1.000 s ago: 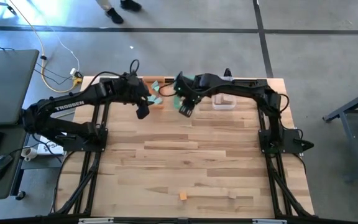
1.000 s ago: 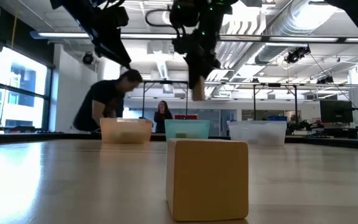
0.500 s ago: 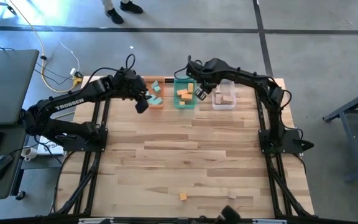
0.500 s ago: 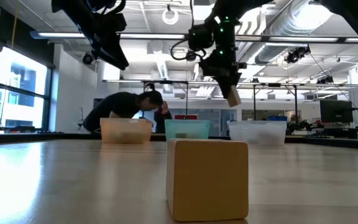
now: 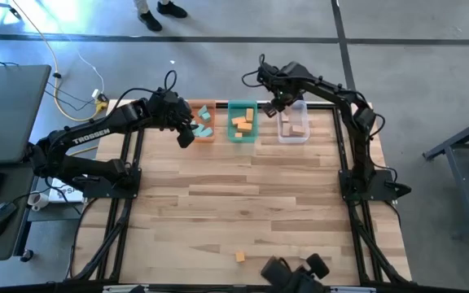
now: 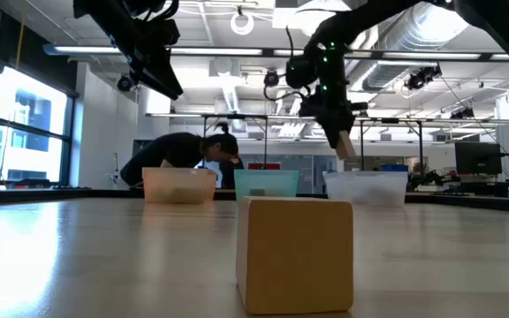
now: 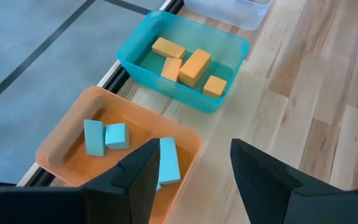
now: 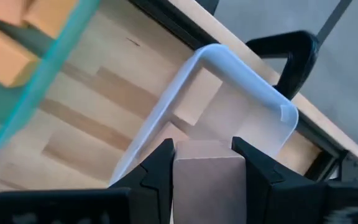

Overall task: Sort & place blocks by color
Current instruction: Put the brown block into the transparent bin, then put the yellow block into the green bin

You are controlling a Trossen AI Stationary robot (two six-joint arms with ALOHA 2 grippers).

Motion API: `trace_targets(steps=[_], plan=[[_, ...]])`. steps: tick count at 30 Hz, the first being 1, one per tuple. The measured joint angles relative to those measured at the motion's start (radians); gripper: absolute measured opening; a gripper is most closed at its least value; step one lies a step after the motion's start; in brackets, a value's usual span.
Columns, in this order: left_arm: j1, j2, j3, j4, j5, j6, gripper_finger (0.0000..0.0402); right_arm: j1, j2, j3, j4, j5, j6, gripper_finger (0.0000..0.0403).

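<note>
My right gripper point(image 5: 272, 108) hangs above the clear tray point(image 5: 294, 124), at the wall facing the green tray point(image 5: 241, 121), and is shut on a tan block point(image 8: 207, 178). Other tan blocks lie in the clear tray point(image 8: 229, 106). My left gripper point(image 7: 194, 180) is open, in the air at the near side of the orange tray point(image 7: 114, 146), which holds teal blocks point(image 7: 104, 135). The green tray point(image 7: 188, 59) holds orange blocks point(image 7: 194, 65). One orange block point(image 6: 294, 254) stands close to the low camera, near the table's near edge. My right gripper pinches the tan block point(image 6: 346, 146) between its two fingers, one on each opposite side face point(image 8: 182, 177). The fingers point down at a slant. The block sticks out below the fingertips, tilted, lifted clear above the clear tray.
The three trays stand in a row along the far edge point(image 5: 243, 104). A dark object point(image 5: 295, 273) shows at the near edge in the high view. The middle of the table point(image 5: 243, 195) is bare wood. A person point(image 6: 179, 155) bends over in the room behind.
My right gripper has carried the tan block from the near side of the green tray toward the far edge and the table's right, over the green tray to the clear tray's rim, staying shut. The dark object has come into view at the near edge.
</note>
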Motion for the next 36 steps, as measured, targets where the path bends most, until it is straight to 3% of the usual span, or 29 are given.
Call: trace_targets(steps=[7, 13, 17, 26, 36], plan=[[0.0, 0.0, 0.0, 0.0, -0.008, 0.0, 0.0184, -0.08, 0.005, -0.101, 0.041, -0.096, -0.003, 0.0105], [0.0, 0.0, 0.0, 0.0, -0.039, 0.0, 0.0184, -0.115, 0.005, -0.19, 0.092, -0.109, -0.048, 0.0106], [0.0, 0.0, 0.0, 0.0, -0.042, 0.0, 0.0184, -0.126, 0.005, -0.21, 0.116, -0.136, -0.071, 0.0127], [0.0, 0.0, 0.0, -0.003, -0.075, 0.0, 0.0184, -0.129, 0.005, -0.208, 0.108, -0.087, -0.094, 0.0189], [0.0, 0.0, 0.0, -0.006, -0.075, 0.0, 0.0184, -0.088, -0.006, -0.073, -0.035, -0.253, -0.015, 0.0198]])
